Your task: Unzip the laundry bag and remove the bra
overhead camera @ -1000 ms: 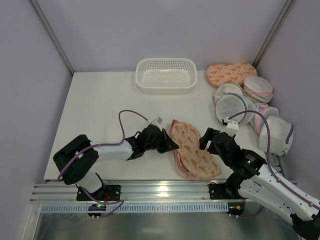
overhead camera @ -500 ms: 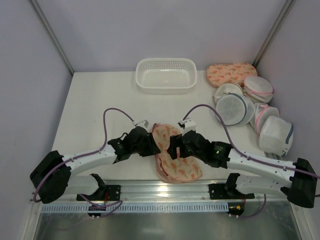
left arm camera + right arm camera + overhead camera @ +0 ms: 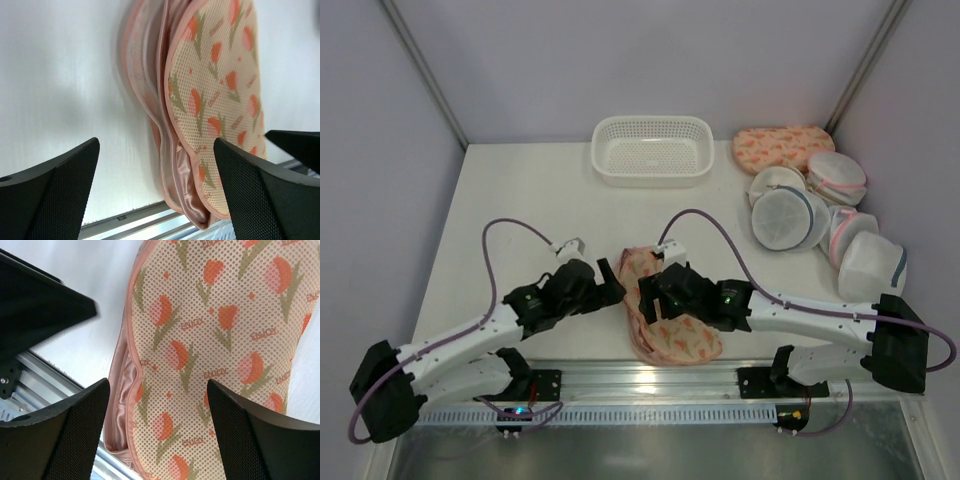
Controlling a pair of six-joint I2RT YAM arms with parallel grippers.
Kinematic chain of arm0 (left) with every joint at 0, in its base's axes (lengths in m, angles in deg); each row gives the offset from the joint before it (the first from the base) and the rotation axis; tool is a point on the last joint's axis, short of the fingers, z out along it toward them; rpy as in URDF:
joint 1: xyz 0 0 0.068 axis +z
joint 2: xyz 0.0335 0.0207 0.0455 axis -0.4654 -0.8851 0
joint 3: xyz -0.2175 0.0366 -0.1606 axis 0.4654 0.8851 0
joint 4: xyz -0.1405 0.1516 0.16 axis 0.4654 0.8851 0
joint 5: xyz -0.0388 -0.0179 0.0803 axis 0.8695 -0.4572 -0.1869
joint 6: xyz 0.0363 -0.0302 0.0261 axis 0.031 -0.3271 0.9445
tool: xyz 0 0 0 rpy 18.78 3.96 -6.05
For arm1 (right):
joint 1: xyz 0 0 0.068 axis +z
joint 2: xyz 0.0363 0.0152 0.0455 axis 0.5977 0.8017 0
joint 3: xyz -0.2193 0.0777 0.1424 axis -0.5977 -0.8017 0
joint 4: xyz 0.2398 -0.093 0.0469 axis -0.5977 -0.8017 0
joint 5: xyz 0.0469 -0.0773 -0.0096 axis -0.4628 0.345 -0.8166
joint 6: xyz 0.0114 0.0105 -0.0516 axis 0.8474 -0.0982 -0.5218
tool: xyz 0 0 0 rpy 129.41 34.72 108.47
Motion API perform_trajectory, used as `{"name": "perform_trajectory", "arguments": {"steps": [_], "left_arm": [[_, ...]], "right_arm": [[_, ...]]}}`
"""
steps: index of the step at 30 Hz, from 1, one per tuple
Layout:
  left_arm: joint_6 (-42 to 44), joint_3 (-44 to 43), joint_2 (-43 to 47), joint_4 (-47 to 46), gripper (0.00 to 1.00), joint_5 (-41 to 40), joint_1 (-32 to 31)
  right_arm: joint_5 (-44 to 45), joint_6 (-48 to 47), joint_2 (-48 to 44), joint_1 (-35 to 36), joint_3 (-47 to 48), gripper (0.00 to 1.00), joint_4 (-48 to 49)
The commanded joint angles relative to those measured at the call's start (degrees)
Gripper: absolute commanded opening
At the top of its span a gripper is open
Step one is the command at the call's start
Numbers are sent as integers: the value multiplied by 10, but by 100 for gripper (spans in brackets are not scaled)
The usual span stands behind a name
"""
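The laundry bag (image 3: 672, 328) lies at the 6 o'clock edge of the table (image 3: 520, 215), the bra (image 3: 183, 194) showing as pink satin in its open seam, with the left gripper (image 3: 611, 283), jaws apart, at its 9 o'clock and the right gripper (image 3: 646, 298), jaws apart, over its 12 o'clock end.

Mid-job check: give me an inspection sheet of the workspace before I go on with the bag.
Surface: white table, no spills seen.
Job's things: laundry bag at the near edge, its side gaping; pink satin, probably the bra, shows inside.
Clutter: white basket, second printed bag, both at the back; round mesh bags along the right side.
Grippers: left gripper open at the bag's left edge; right gripper open over the bag.
Cables: purple cables, one looped above each arm, no snag seen.
Surroundings: plain walls, metal rail in front.
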Motion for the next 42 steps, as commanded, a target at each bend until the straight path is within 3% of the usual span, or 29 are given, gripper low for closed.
{"name": "perform_trajectory", "arguments": {"steps": [1,6,10,27,42], "left_arm": [[-45,-16,120,121,97,-125,3],[-77,12,283,194,99,-157,3],[-90,15,311,231,99,-153,3],[-86,21,308,211,99,-139,3],[-85,21,311,207,100,-133,3]], "right_arm": [[15,0,14,11,20,82,0],[18,3,50,31,31,81,1],[29,12,96,45,53,81,-25],[155,76,163,87,110,78,-172],[136,80,136,127,115,77,-163]]}}
